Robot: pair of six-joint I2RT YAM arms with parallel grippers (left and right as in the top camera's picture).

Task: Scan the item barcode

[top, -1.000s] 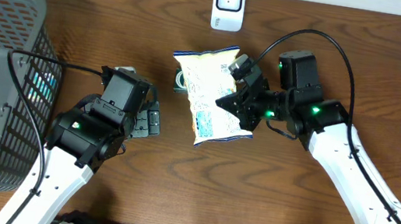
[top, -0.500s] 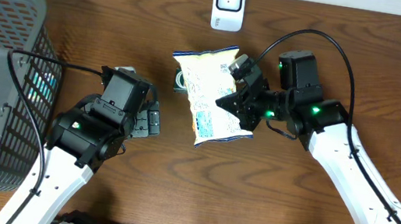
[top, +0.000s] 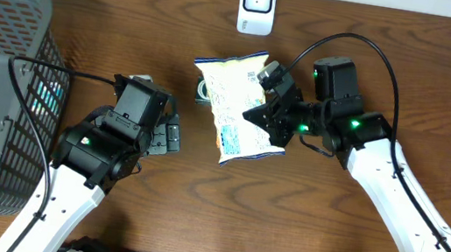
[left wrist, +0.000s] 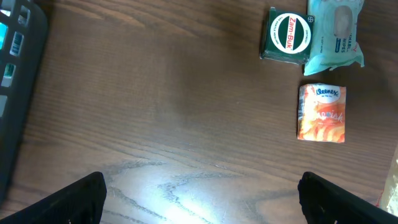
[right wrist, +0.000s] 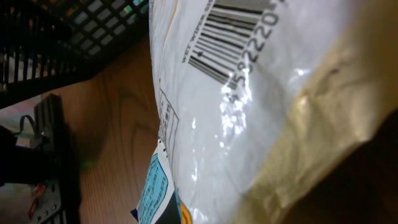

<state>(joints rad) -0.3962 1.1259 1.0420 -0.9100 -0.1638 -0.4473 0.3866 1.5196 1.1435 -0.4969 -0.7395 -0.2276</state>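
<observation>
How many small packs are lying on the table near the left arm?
3: a green Zam-Buk box, a wipes pack beside it, an orange Kleenex pack apart from them. More may hide under the arm.

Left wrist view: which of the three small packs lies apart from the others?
The orange Kleenex pack; the green Zam-Buk box and pale wipes pack sit touching.

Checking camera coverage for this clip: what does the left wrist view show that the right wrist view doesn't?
Left wrist only: a green Zam-Buk box, a pale wipes pack and an orange Kleenex pack lying on the table, with the left gripper open. Right wrist only: the wet wipes bag close up, with its barcode in view. Both: the wooden table and part of the dark basket.
</observation>
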